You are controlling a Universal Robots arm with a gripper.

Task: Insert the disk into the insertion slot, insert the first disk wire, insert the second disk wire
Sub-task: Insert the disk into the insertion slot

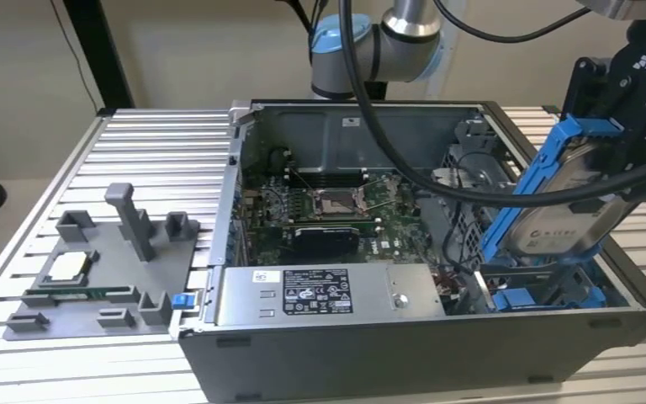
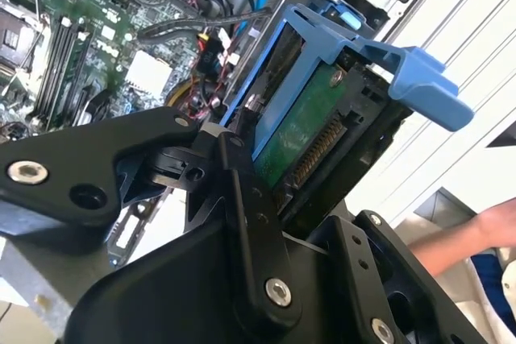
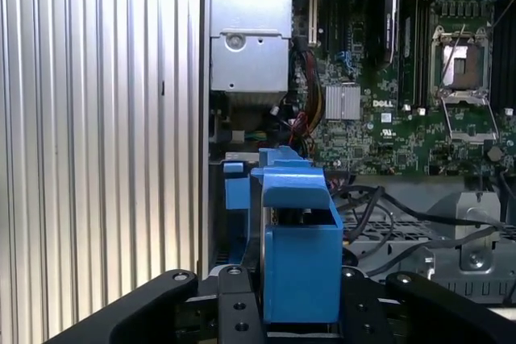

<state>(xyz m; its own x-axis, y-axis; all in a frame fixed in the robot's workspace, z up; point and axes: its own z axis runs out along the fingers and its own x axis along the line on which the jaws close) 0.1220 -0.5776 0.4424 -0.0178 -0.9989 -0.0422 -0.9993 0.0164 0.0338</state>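
My gripper (image 1: 624, 105) is shut on the disk (image 1: 575, 210), a silver drive in a bright blue carrier. It hangs tilted, one end down, over the open computer case at the exterior view's right. Below its lower end lies the insertion slot (image 1: 538, 296), with blue rails in grey metal. In the second wrist view the disk's green board (image 2: 300, 130) sits between the black fingers (image 2: 242, 191). In the first wrist view the blue carrier (image 3: 300, 255) stands above the slot's blue rail (image 3: 236, 192). Loose black cables (image 3: 379, 203) lie by the bay; I cannot tell which are the disk wires.
The case holds a green motherboard (image 1: 335, 210) and a grey labelled power-supply box (image 1: 312, 295). A grey fixture tray (image 1: 87, 278) with small parts rests on the ribbed metal table (image 1: 155, 151) at the exterior view's left. A person's hand (image 2: 484, 235) is in the second wrist view.
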